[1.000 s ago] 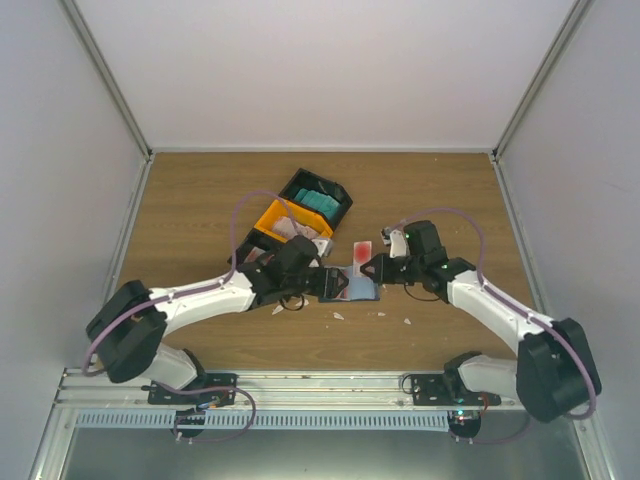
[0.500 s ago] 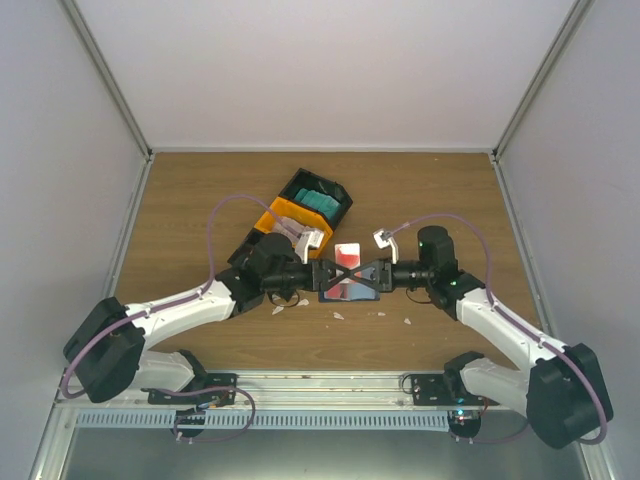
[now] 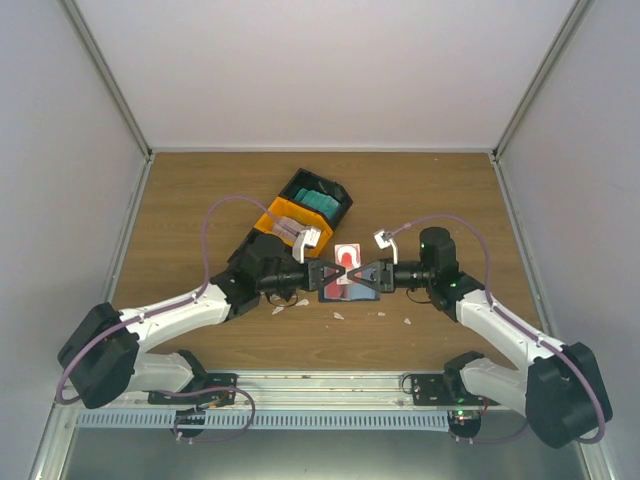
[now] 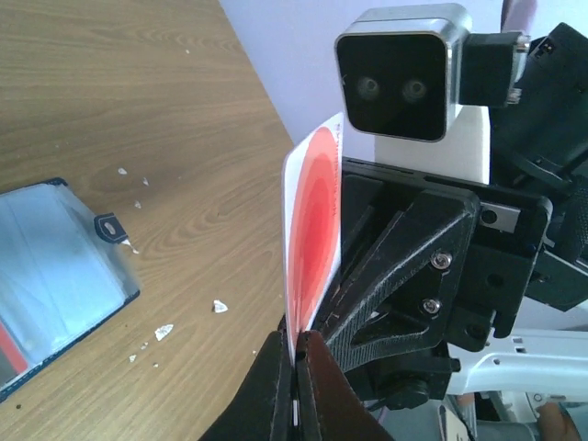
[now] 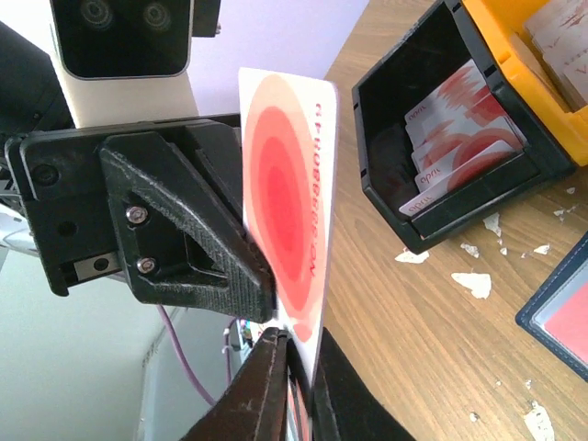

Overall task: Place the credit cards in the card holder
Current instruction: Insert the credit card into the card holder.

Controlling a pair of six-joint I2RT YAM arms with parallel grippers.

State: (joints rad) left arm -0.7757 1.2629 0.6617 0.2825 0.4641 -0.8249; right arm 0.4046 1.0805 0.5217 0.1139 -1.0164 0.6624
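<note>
Red-blotched credit card (image 4: 314, 230) stands clamped by left gripper (image 4: 296, 347) and right gripper (image 5: 298, 349), above the card holder (image 4: 55, 266).

Lab robot cell: white panel walls (image 3: 330, 70), aluminium frame (image 3: 108, 80), wooden table (image 3: 200, 190).

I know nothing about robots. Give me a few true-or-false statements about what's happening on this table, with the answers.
1. The left tool and the right tool both pinch one white card with a red blotch. True.
2. That card sits inside the navy-blue folding card holder. False: it is held up between the two tools.
3. The holder lies open on the wooden table. True.
4. The orange plastic bin is empty. False: cards lie in it.
</note>
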